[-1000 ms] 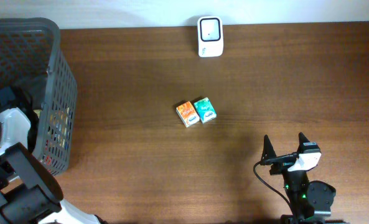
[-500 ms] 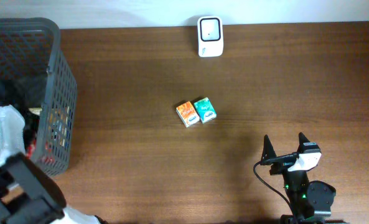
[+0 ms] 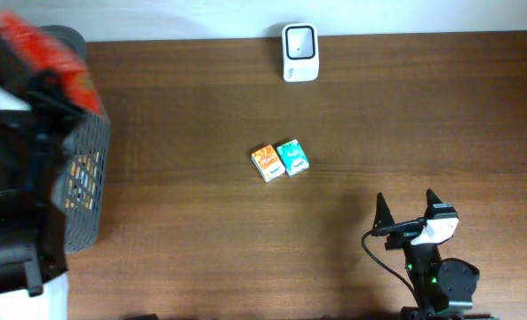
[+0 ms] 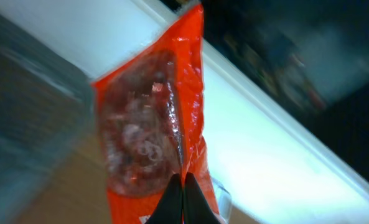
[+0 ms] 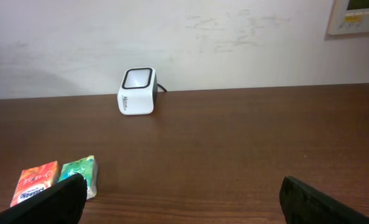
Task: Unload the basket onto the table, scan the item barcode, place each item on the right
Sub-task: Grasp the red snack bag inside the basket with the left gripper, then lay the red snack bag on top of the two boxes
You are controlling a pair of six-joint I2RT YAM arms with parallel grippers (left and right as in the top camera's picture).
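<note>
A red plastic snack packet (image 4: 152,124) with a clear window hangs from its lower edge in my left gripper (image 4: 184,200), whose black fingertips are pinched shut on it. In the overhead view the packet (image 3: 48,52) is a red blur held high over the basket's right wall. The white barcode scanner (image 3: 299,52) stands at the table's far edge, well to the right of the packet; it shows in the right wrist view too, as the scanner (image 5: 137,91). My right gripper (image 3: 410,212) rests open near the front right, with nothing between its fingers (image 5: 47,202).
A dark grey mesh basket (image 3: 87,169) holding other packets fills the left side. An orange box (image 3: 266,163) and a teal box (image 3: 292,156) lie side by side mid-table, left of my right gripper. A white wall runs behind the scanner.
My left gripper has shut on the red packet inside the basket and risen fast, lifting it above the basket. The right arm and the two boxes have not moved.
</note>
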